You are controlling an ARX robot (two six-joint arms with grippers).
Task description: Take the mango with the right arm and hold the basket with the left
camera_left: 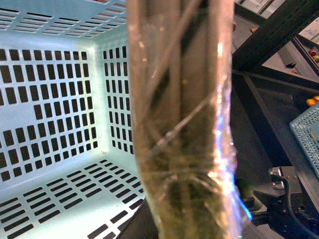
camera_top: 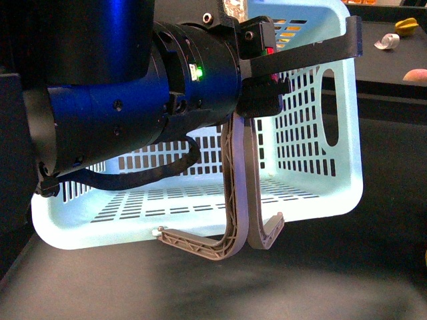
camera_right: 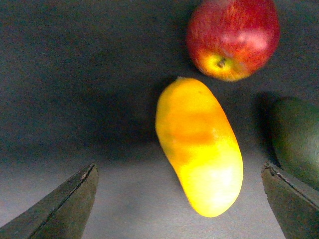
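Note:
The turquoise basket (camera_top: 313, 173) hangs tilted in the front view, open side toward me. My left gripper (camera_top: 261, 87) is shut on its grey-brown handles (camera_top: 240, 193), which hang down below it. In the left wrist view the taped handle (camera_left: 182, 124) fills the middle, with the basket's slotted inside (camera_left: 55, 109) behind. In the right wrist view the yellow-orange mango (camera_right: 199, 144) lies on the dark surface. My right gripper (camera_right: 182, 209) is open above it, one fingertip (camera_right: 60, 209) on each side, not touching. The right gripper is out of the front view.
A red apple (camera_right: 233, 37) lies just beyond the mango's far end. A dark green fruit (camera_right: 296, 137) sits close beside one fingertip. In the front view small objects (camera_top: 405, 27) lie on the far black table. A blue crate (camera_left: 309, 134) shows in the left wrist view.

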